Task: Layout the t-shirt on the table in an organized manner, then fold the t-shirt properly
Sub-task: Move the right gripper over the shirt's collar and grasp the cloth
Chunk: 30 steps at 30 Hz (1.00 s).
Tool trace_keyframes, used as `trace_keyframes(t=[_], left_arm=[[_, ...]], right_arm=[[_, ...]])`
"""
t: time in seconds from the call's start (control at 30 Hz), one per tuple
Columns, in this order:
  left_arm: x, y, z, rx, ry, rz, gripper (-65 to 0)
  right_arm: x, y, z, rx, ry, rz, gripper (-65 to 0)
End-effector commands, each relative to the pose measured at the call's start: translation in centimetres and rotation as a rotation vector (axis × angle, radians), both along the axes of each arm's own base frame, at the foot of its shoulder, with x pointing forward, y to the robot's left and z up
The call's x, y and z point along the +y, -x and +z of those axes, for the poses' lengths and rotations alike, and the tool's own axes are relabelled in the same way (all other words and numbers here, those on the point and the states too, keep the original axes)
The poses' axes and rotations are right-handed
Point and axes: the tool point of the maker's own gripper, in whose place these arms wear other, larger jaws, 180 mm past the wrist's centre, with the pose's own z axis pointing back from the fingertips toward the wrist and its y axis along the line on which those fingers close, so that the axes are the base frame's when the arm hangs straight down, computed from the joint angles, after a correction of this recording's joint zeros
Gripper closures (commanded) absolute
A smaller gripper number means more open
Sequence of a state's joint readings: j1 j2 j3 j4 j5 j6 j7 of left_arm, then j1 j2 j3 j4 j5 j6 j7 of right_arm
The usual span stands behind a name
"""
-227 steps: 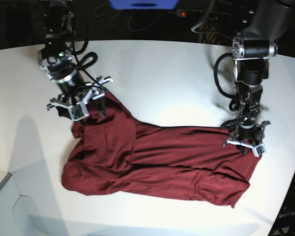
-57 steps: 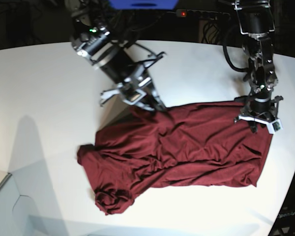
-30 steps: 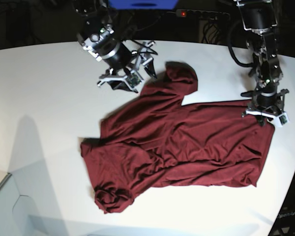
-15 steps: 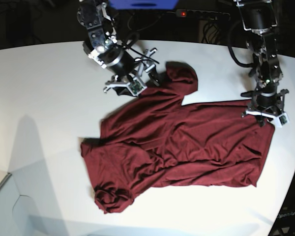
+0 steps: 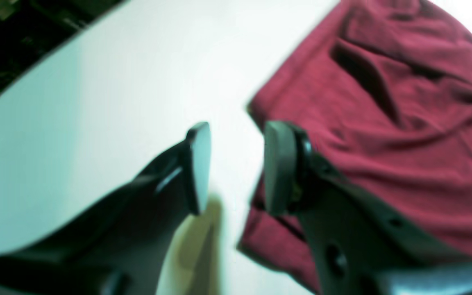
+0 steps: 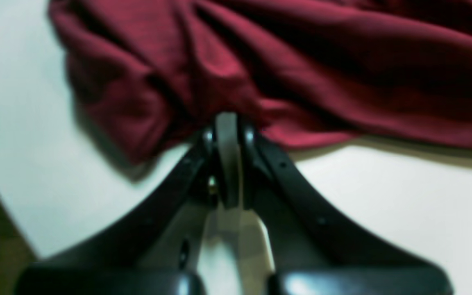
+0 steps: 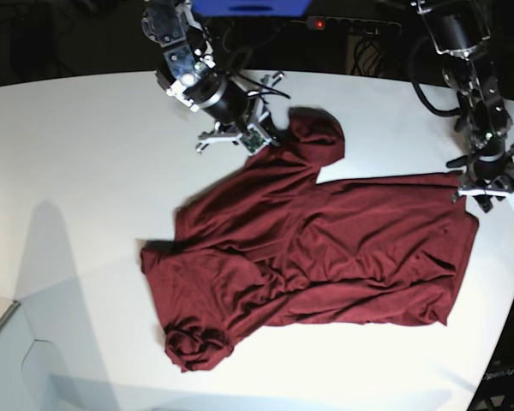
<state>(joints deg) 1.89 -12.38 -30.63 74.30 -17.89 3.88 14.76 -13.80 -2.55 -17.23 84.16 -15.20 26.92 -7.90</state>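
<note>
Dark maroon-red short-sleeved t-shirt (image 7: 325, 248) rumpled on smooth white table (image 7: 68, 171), right gripper (image 6: 228, 123) shut above its sleeve edge, left gripper (image 5: 236, 164) fingers spread beside its corner.

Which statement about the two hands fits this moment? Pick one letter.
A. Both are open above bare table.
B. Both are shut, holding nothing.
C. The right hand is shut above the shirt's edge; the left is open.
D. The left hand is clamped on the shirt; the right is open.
C: the right hand has its fingers pressed together above the t-shirt edge, while the left hand shows a clear gap over the table.
</note>
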Motion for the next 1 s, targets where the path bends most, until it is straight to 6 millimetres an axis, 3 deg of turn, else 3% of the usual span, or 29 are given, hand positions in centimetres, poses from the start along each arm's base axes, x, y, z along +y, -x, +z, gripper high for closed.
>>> trace_keyframes(t=[0.0,0.23,0.37,0.73,0.97], left_arm=[[0.9,-0.7,2.1,-0.054,-0.040,0.006,-21.7],[2.9,1.0,2.1,-0.051,-0.046,0.066,-21.7],[3.5,1.3,2.3,-0.054,-0.047,0.082,-21.7],[3.3,1.2,2.2,-0.054,-0.043,0.078,-21.7],[3.3,1.2,2.2,-0.054,-0.042,0.080,-21.7]], right_arm=[[0.6,-0.2,1.4,-0.040,-0.038,0.003,-0.2],[2.2,0.8,4.4,-0.099,-0.078,0.039,-0.5],[2.0,0.2,4.7,-0.113,-0.070,0.034,-1.2],[0.2,-0.5,3.4,-0.080,-0.004,0.010,-36.1],[-0.4,-1.7,1.3,-0.044,0.024,0.003,-38.4]])
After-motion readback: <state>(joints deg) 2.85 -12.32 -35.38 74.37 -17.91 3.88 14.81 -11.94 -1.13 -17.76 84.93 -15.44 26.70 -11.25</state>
